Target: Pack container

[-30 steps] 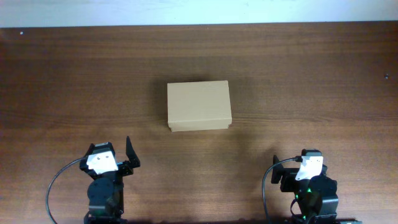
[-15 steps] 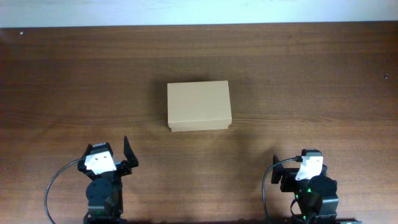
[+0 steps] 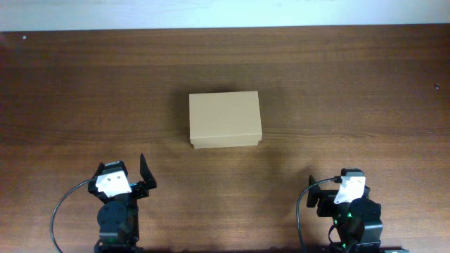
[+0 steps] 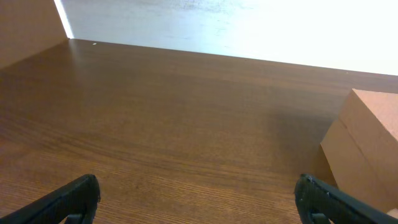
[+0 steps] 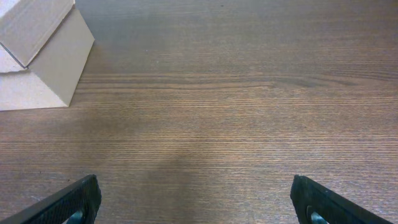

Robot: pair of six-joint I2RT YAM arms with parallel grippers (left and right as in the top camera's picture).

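The container [image 3: 225, 119] is a plain tan cardboard box with its lid closed, lying at the middle of the wooden table. Its corner shows at the right edge of the left wrist view [image 4: 367, 149] and at the top left of the right wrist view [image 5: 37, 53]. My left gripper [image 4: 199, 202] is open and empty, near the front left of the table [image 3: 130, 176], well short of the box. My right gripper [image 5: 196, 202] is open and empty near the front right [image 3: 337, 190], also apart from the box.
The brown wooden table [image 3: 351, 91] reaches a pale wall along its far edge [image 3: 225, 14]. Black cables loop beside each arm base at the front edge.
The left arm barely moved between the earliest frame and now. The box and the right arm have not moved.
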